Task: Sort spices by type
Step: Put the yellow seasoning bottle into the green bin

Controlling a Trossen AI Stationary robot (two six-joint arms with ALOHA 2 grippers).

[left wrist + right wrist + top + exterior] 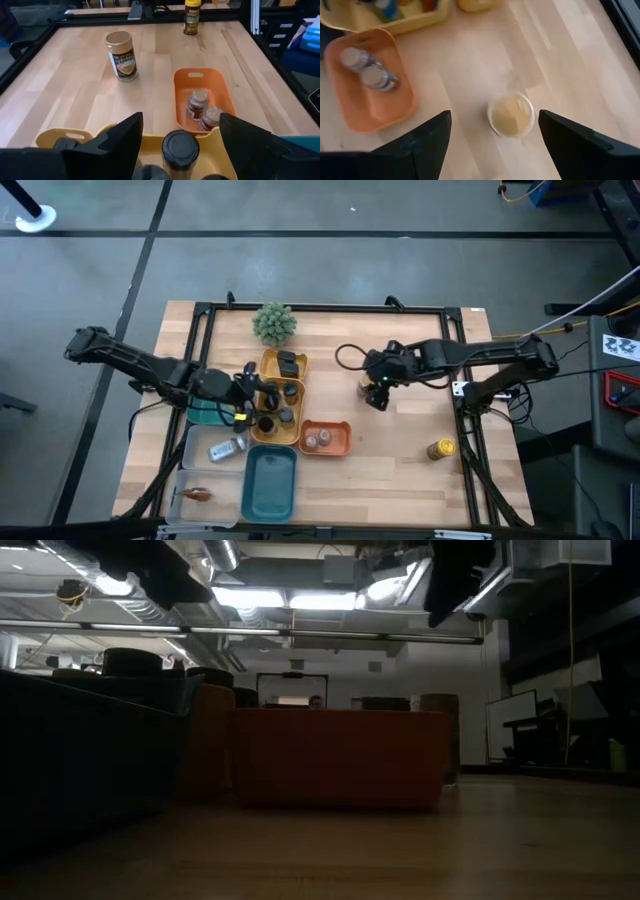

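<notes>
tan-capped jar (510, 115), upright, labelled

Two jars (318, 440) are sitting side by side in one orange tray (338, 427). One yellow tray (267, 361) is holding one black box (289, 363) and another is holding about four dark-capped jars (283, 404), though crowding is making that count uncertain. One teal tray (270, 482) is lying at six o'clock. Two jars are standing loose on the surface (400, 470): one tan-capped jar (364, 388) near centre, one yellow-capped bottle (441, 448) toward four o'clock. One green plant (274, 323) is sitting at twelve o'clock.
</notes>
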